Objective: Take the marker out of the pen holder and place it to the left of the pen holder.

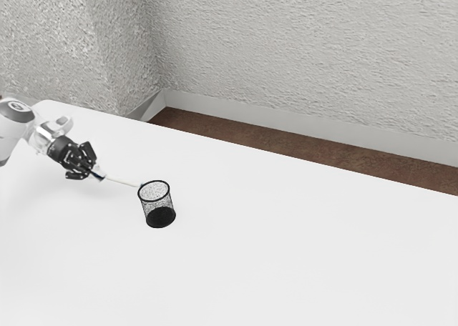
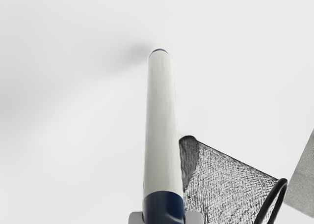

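- In the exterior view I see the pen holder (image 1: 157,207), a round black mesh cup, standing upright on the white desk (image 1: 300,247), its open rim facing up.
- My pincer (image 1: 96,174) hangs off the pen holder's side toward the exterior view's left, above the desk and a little apart from the holder.
- I have the marker (image 1: 120,180) in its grasp; the pale barrel runs from the pincer toward the pen holder, sloping slightly down.
- The marker's far end appears right by the pen holder's rim, on the rim's edge toward the exterior view's left; I can't tell from here whether the two touch.
- The white arm (image 1: 13,129) comes in beyond the pincer, farther from the pen holder.
- Behind the pen holder, past the desk's edge, I make out a brown floor (image 1: 286,151) and a rough, light wall (image 1: 308,54).
- In the wrist view my pincer (image 2: 165,217) is closed down on the marker's dark blue section, one grey fingertip (image 2: 195,217) on each side of it.
- The white barrel points away from my hand and lies outside the pen holder, alongside its mesh, with the tip reaching past the holder's dark base.
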